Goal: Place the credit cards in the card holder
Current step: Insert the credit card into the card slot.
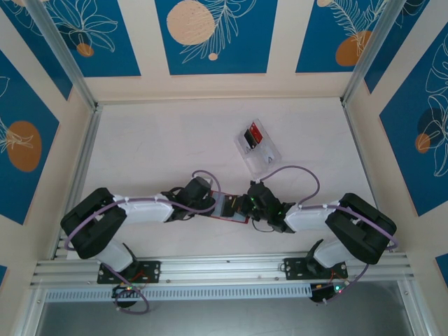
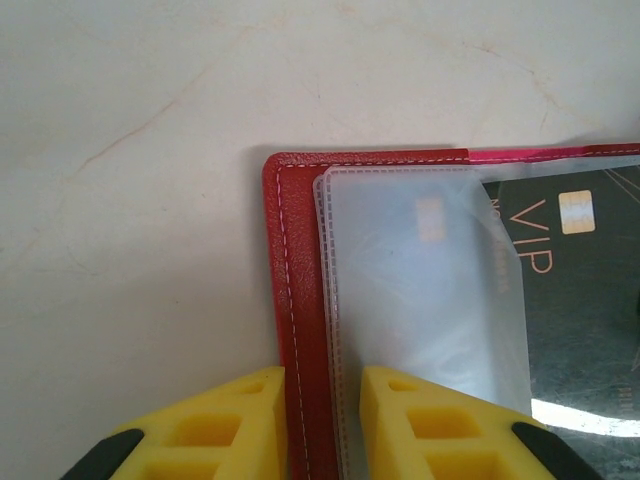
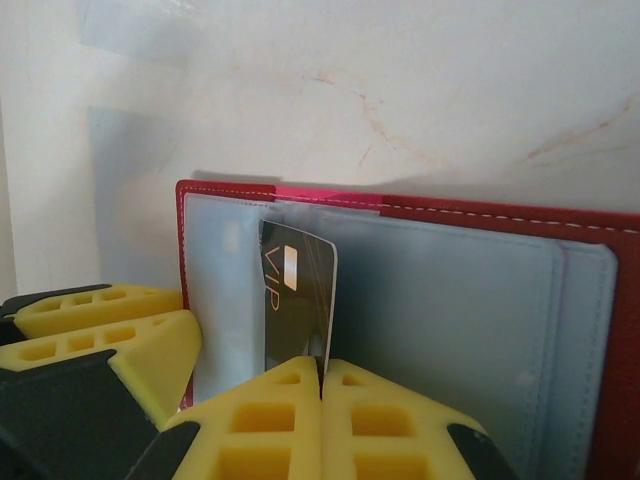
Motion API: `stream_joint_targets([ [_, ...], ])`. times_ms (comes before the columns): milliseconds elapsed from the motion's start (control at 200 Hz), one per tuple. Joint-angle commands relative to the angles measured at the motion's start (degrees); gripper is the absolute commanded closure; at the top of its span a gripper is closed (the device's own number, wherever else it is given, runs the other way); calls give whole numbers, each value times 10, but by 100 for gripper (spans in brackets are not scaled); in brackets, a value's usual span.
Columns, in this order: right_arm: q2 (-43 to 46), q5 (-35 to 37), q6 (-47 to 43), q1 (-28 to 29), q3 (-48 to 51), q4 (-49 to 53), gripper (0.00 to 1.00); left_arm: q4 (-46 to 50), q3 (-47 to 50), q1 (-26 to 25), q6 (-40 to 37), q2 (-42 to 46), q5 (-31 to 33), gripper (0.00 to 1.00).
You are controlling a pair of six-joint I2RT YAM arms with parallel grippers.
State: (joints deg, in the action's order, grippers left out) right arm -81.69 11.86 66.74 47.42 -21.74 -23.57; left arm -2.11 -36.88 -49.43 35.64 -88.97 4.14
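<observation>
White table [image 1: 154, 140], panelled walls on three sides. We see right gripper [image 3: 322, 385] pinched shut on black card [image 3: 295, 300], long axis straight out from fingertips, far end over pale inside of open card holder [image 3: 600, 300]. Left gripper [image 2: 322, 400] narrow, clamping holder's red edge. Bare tabletop around. Clear tray [image 1: 267, 158] well apart behind, red card [image 1: 256, 131] inside.
</observation>
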Motion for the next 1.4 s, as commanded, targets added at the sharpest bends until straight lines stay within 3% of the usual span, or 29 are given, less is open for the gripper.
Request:
stream_joint_targets([
  [0,-25,13,8,11,11,29,100,29,8,-17,1,-36,-47,76],
  [715,-92,32,8,35,-41,2,100,30,15,-18,6,-26,-47,75],
  [1100,-151,-22,-16,38,-71,-38,100,30,22,-23,21,-9,-35,74],
  [1396,-109,-71,-82,29,-118,84,84,35,45,-24,44,22,-2,74],
])
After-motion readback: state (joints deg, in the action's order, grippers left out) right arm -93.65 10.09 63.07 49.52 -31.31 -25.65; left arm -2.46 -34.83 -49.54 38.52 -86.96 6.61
